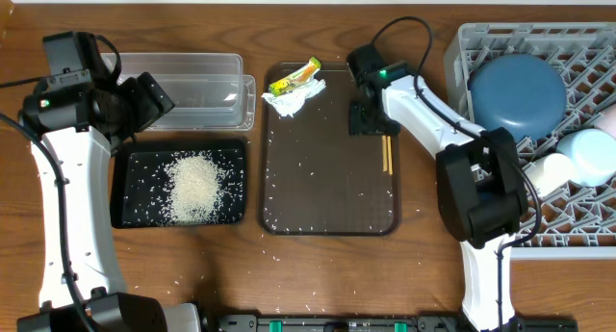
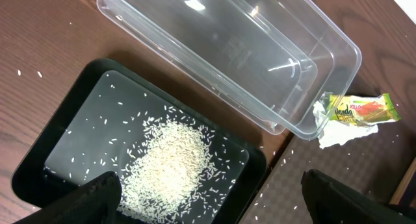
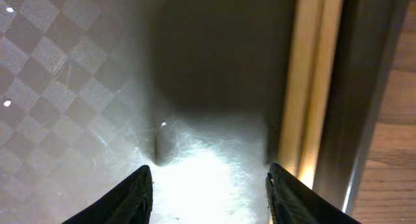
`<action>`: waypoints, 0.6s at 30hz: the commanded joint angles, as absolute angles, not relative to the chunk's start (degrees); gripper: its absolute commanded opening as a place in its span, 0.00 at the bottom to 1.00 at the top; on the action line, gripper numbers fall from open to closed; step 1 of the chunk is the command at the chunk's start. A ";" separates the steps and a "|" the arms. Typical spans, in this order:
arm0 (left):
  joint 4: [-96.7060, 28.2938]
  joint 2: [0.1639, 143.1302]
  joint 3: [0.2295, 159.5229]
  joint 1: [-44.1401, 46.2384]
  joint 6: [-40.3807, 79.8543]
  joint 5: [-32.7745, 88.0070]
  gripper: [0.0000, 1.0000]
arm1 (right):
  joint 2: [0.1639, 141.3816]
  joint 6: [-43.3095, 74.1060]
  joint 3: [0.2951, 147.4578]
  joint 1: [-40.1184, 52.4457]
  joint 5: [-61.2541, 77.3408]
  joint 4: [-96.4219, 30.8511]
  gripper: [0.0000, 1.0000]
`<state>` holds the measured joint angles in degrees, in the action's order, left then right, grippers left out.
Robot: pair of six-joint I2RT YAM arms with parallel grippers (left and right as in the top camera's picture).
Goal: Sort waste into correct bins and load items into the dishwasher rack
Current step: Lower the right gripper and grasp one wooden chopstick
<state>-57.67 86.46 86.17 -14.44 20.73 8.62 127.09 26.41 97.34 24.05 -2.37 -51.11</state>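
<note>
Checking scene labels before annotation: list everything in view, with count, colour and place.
table: 1, brown wood, under everything
brown tray: 1, dark brown, centre
clear tub: 1, transparent, top left
black tray: 1, black, below the tub
rice heap: 1, white, in black tray; stray grains on brown tray and table
snack wrapper: 1, yellow-green, brown tray's top-left corner
paper scrap: 1, white, just below wrapper
chopsticks: 2, wooden, along brown tray's right edge
rack: 1, grey, right
dish: 1, dark blue, in rack
bowl: 1, light blue, in rack
cup: 1, pinkish-white, in rack beside bowl
left hand: open, above black tray
right hand: open, over brown tray beside chopsticks
</note>
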 commanded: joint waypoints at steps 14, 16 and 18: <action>-57.82 86.48 87.44 -14.61 20.38 8.32 0.92 | 127.68 27.40 97.36 23.27 -4.51 -50.11 0.58; -57.82 86.48 87.44 -14.61 20.40 8.32 0.92 | 127.68 27.42 97.38 22.65 -4.49 -49.91 0.59; -57.82 86.48 87.46 -14.61 20.38 8.32 0.92 | 127.68 27.42 97.38 21.78 -4.45 -49.89 0.61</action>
<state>-57.67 86.46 86.17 -14.44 20.73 8.62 127.09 26.61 97.34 23.07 -3.51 -50.00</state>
